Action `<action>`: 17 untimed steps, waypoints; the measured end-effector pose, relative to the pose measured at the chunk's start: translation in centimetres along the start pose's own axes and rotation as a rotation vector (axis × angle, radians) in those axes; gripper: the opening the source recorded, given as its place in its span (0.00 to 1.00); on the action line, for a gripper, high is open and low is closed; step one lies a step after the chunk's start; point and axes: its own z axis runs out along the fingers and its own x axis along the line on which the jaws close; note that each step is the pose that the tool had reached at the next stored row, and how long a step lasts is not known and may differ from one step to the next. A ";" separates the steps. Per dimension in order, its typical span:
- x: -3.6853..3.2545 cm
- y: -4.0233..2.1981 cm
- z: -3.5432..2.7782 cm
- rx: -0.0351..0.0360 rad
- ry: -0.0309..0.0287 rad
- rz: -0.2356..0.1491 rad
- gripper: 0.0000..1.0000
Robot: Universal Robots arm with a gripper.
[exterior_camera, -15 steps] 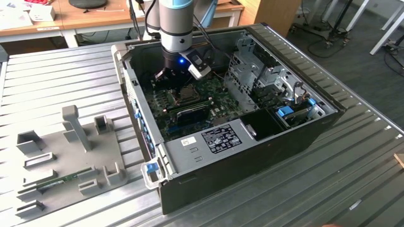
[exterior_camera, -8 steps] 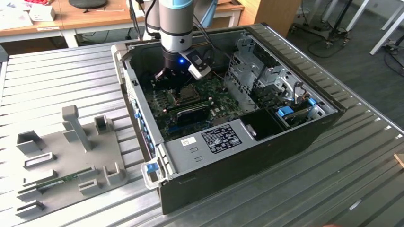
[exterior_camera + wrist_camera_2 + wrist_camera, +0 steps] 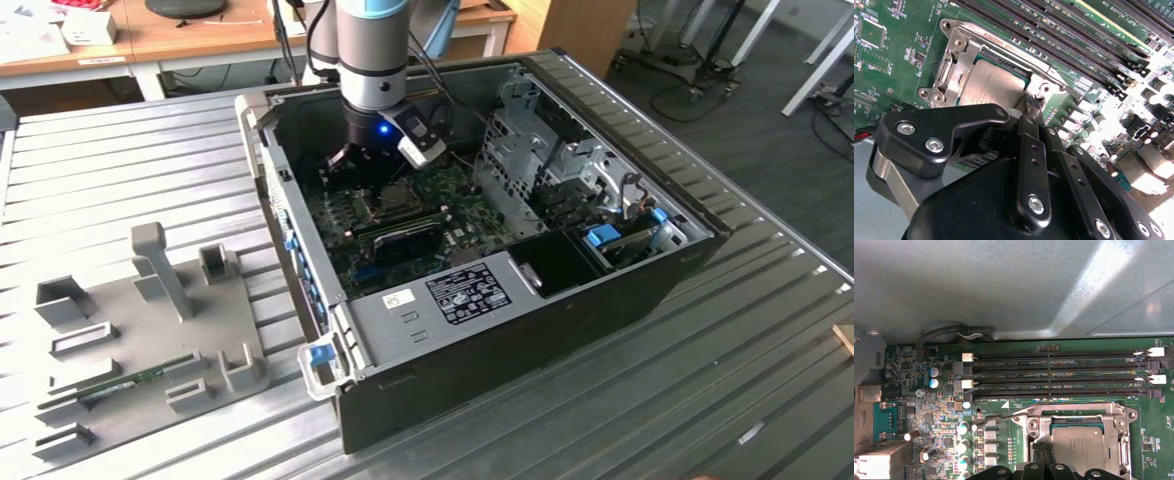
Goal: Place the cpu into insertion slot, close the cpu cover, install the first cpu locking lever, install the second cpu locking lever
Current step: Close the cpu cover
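Your claw [image 3: 1032,103] looks pinched shut, tips at the cpu cover [image 3: 1080,411] edge, cpu [image 3: 1079,446] sitting right beside them

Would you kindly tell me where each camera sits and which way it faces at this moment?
Exterior view: off the arm, raised, looking down into the open computer case; the arm and gripper show, reaching inside.
First wrist view: on the arm, facing the motherboard, memory slots and case wall; the gripper's end shows.
Second wrist view: on the arm, close over the cpu; the gripper's black linkage shows in front.
Both wrist views share the cpu and cpu cover.
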 end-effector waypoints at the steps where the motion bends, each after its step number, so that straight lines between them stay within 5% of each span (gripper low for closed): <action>1: 0.00 0.00 0.00 0.0000 0.0000 0.000 0.11; 17: 0.01 -0.01 0.03 0.0004 0.0002 0.000 0.11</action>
